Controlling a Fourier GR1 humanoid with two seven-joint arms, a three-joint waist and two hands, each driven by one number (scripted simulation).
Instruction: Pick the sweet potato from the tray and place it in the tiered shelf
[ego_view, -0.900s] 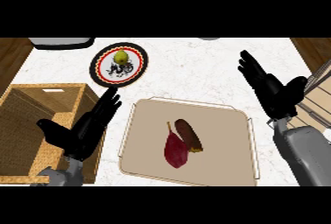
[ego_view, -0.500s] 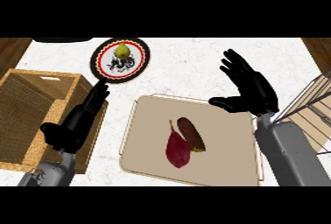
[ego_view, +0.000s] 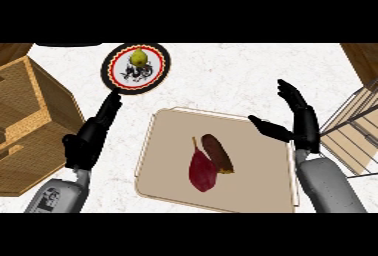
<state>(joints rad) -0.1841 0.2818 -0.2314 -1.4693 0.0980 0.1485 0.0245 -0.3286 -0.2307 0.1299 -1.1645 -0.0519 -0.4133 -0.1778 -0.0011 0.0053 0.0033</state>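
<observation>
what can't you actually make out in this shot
- Tiered shelf, head view: cut off by the right edge, so its tiers cannot be counted.
- Wooden crate, head view: cut off by the left edge.
- Plate: its dark print is too small to read.
- Tray: near right corner hidden by the right forearm.

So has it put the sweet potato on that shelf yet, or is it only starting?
Only starting. Nothing looks done: the sweet potato lies on the tray beside a dark brown item. In hand: nothing; the right hand hovers open over the tray's right side, and the left hand rests open left of the tray. Left: grasping, lifting and placing it in the tiered shelf at right.
</observation>
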